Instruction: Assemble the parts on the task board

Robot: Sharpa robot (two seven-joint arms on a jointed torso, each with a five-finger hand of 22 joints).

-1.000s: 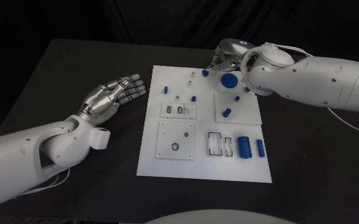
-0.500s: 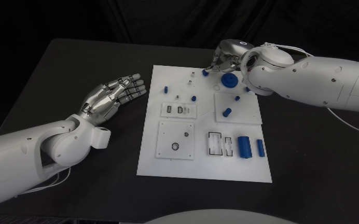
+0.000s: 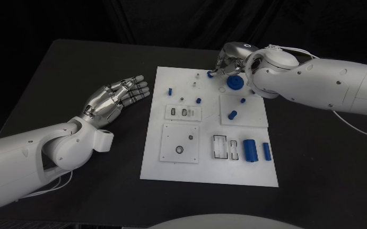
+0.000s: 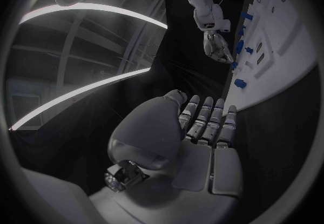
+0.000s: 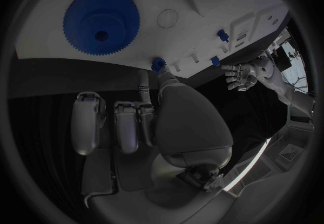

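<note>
My right hand [image 3: 228, 64] is brushed silver metal with a soft sheen, and my left hand [image 3: 113, 100] looks the same, with paler, smooth pads [image 4: 200, 127] along the fingers. My arms wear glossy white plastic shells [image 3: 313, 83]. The flat white task board [image 3: 207, 173] looks like matt plastic. The large blue toothed gear [image 5: 101, 20] and the small blue gear [image 5: 159, 64] seem smooth matt plastic. The black table [image 3: 69, 70] has a dull, even finish.

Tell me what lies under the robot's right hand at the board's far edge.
A small blue gear at the right robot hand's fingertips, beside the large blue gear on the task board. The head view hides their contact.
</note>
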